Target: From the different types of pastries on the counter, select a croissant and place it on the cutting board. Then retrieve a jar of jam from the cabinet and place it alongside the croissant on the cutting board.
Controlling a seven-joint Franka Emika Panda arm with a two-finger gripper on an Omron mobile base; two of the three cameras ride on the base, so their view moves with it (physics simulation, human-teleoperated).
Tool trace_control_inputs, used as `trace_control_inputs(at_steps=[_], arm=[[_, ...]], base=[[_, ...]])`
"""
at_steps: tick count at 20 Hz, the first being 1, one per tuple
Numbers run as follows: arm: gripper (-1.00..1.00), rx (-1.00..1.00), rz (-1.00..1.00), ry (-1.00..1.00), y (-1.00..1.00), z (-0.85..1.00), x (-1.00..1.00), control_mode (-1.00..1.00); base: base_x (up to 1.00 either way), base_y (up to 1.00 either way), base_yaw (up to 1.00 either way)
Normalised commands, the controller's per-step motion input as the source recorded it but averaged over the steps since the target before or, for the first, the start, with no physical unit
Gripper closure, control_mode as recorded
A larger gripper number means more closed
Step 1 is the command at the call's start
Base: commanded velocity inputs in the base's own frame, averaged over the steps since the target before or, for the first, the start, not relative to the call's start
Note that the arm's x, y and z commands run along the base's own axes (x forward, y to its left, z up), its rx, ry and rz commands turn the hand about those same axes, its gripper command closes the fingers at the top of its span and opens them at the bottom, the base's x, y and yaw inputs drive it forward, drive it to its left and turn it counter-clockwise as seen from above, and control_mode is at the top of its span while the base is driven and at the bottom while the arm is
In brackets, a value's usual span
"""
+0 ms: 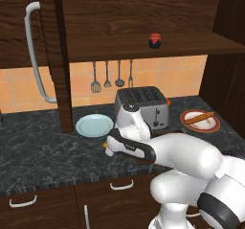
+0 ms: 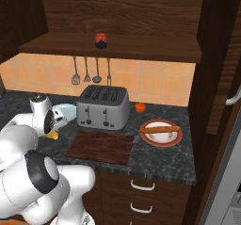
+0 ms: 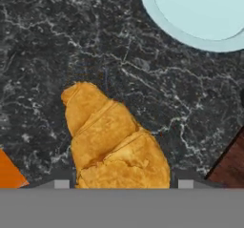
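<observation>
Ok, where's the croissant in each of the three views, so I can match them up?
Left base view: the croissant is a small yellow tip left of centre, peeking out under the robot's hand.
Right base view: far left, below the hand, left of the cutting board.
Hand view: large, lower centre.
Shared landmark: the pale blue plate near it.

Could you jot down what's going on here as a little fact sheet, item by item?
croissant: between the pincer tips, on the counter
pincer: open around croissant
cutting board: in front of the toaster, nothing on it
jam jar: on the cabinet shelf
stick pastry: on a red-rimmed plate
pale blue plate: left of the toaster
</observation>
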Motion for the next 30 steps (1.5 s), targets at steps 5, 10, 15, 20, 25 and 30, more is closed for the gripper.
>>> trace_control_inputs(at_steps=[5,10,15,20,25,30], arm=[[1.00,0.00,-0.54,0.21,-0.44,0.09,-0.56,-1.00],[1.00,0.04,-0.34,0.14,-0.41,0.10,-0.04,-1.00],[1.00,0.13,-0.08,0.01,-0.85,0.58,0.20,-1.00],[1.00,0.11,-0.05,0.00,-0.64,0.28,0.18,-1.00],[1.00,0.01,0.00,0.01,-0.17,0.00,0.23,-1.00],[1.00,0.00,-0.01,0.00,-0.09,0.00,0.10,-1.00]], base=[[0.00,0.00,0.00],[0.00,0.00,0.00],[0.00,0.00,0.00],[0.00,0.00,0.00],[0.00,0.00,0.00],[0.00,0.00,0.00]])
